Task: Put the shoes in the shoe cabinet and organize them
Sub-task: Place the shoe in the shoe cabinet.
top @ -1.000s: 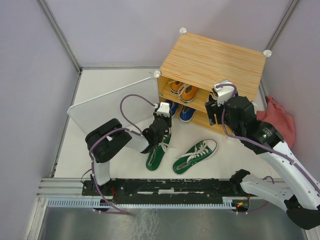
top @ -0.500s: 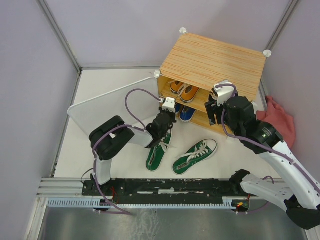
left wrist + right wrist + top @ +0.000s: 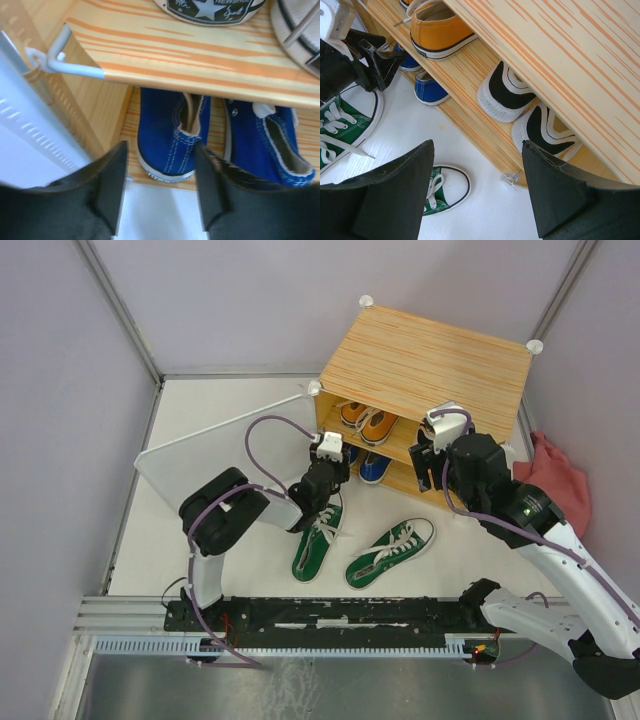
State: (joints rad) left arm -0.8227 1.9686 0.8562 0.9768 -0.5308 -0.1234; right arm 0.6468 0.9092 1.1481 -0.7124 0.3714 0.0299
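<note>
The left gripper (image 3: 159, 150) has edged nearer the cabinet (image 3: 430, 355). Its jaws are partly open and empty, facing the blue shoes (image 3: 170, 135) on the cabinet's bottom level. The right gripper (image 3: 476, 150) hangs before the cabinet, jaws wide and empty. Orange shoes (image 3: 378, 425) and black shoes (image 3: 507, 92) share its shelf (image 3: 200, 55). Two green shoes (image 3: 390, 552) lie on the white desk (image 3: 450, 540) in front of the cabinet. Lilac walls (image 3: 60, 390) enclose it.

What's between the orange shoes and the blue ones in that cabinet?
A wooden shelf: orange shoes sit on it, blue shoes beneath, as the right wrist view shows.
</note>
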